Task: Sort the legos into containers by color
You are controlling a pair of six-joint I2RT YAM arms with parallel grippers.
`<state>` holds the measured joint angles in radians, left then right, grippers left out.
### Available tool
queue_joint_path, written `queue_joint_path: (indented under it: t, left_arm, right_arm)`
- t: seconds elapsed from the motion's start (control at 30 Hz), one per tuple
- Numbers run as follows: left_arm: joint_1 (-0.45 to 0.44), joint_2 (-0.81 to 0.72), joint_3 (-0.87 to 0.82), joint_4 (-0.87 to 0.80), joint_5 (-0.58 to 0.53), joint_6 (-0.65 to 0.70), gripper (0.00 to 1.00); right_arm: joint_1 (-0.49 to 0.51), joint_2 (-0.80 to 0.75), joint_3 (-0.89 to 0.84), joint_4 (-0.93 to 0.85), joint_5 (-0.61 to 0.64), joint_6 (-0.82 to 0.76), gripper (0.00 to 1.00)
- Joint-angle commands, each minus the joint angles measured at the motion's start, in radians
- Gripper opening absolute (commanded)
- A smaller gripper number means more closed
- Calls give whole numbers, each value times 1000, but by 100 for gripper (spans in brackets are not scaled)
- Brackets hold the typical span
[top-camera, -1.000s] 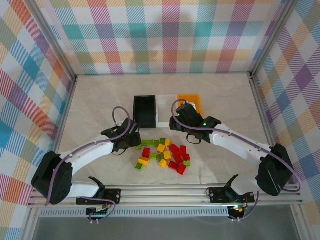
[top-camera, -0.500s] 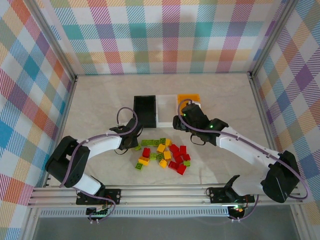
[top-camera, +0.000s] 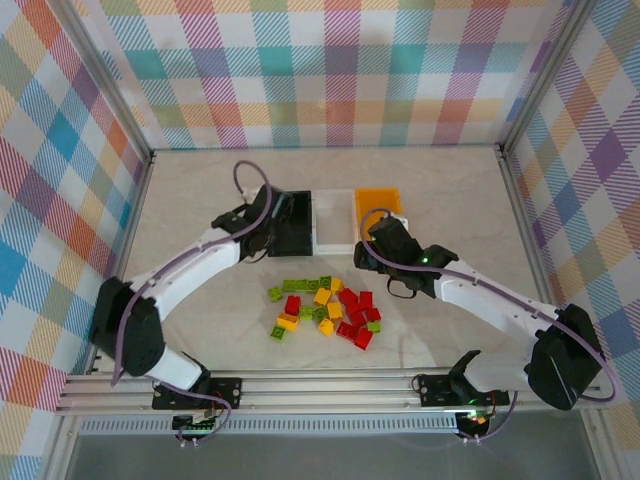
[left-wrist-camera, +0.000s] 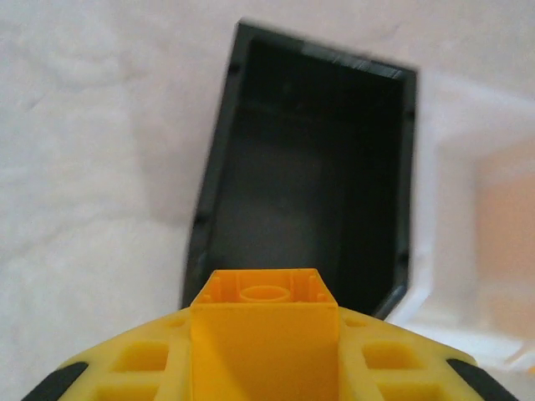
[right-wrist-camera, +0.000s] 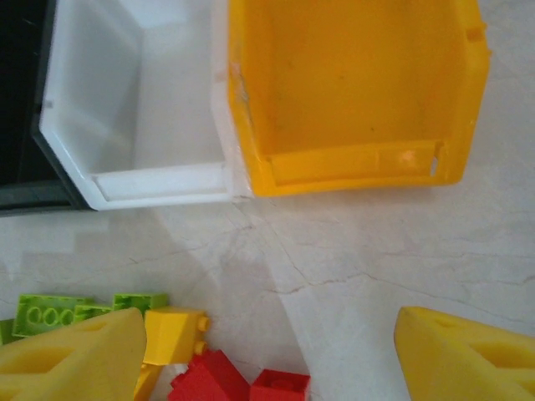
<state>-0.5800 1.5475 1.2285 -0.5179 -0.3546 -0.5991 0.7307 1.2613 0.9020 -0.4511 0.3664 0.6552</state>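
Left arm (top-camera: 180, 280) extends from its near-left base toward far centre. Left tool (top-camera: 270, 222) is clamped on a small yellow-orange studded plastic brick (left-wrist-camera: 266, 326). Right arm (top-camera: 490, 300) reaches from near right toward centre. Right tool (right-wrist-camera: 267, 368) has jaws apart, holding nothing.

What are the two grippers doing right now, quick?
Left gripper: shut on a yellow-orange lego, over the black bin.
Right gripper: open, holding nothing.
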Motion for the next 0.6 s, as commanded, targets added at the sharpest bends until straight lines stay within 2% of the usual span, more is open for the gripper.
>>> queue_joint_path:
  t: [0.0, 0.17, 0.23, 0.37, 0.57]
  left_arm:
    - [3, 146, 106, -28, -36, 43, 25]
    - [12, 322, 267, -74, -69, 55, 26]
    - [14, 365, 308, -92, -69, 59, 29]
    - [8, 358, 332, -95, -40, 58, 52]
    - [-43, 195, 302, -81, -6, 68, 79]
  right_arm:
    - [-11, -45, -25, -16, -2, 21, 78]
    - [-16, -88, -77, -25, -31, 27, 79]
    - [-17, -101, -93, -29, -46, 32, 80]
    - [-19, -110, -119, -36, -70, 32, 81]
    - [-19, -86, -149, -36, -135, 24, 81]
